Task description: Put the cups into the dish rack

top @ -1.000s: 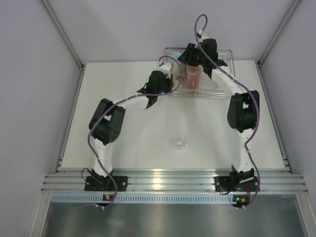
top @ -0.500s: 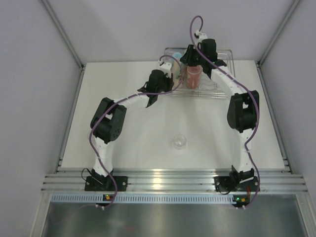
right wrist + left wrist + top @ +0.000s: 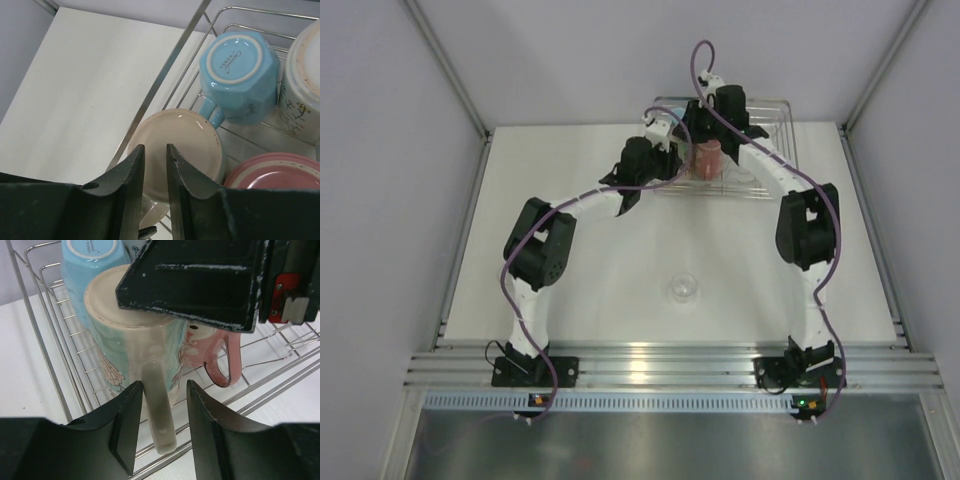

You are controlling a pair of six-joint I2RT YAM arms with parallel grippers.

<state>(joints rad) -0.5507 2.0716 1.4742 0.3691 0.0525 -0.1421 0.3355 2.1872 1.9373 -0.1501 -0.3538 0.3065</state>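
Note:
The dish rack [image 3: 768, 150] stands at the table's far edge. A cream floral mug [image 3: 135, 335] sits upside down in its left corner, beside a light blue cup [image 3: 82, 270] and a pink mug [image 3: 205, 352]. My left gripper [image 3: 165, 390] is open and straddles the cream mug's handle [image 3: 159, 410], with a gap on the right side. Just above that mug's base [image 3: 192, 145], my right gripper [image 3: 155, 150] has its fingers only narrowly apart and nothing between them. A small clear glass [image 3: 682, 288] stands alone mid-table.
A white mug with writing [image 3: 302, 80] sits upside down farther right in the rack. The rack's rim wire [image 3: 165, 75] runs just left of the cream mug. The right gripper's black body [image 3: 200, 285] hangs close over the mug in the left wrist view.
The left jaws have widened around the mug handle. The right gripper has narrowed and shifted left over the rack's left corner.

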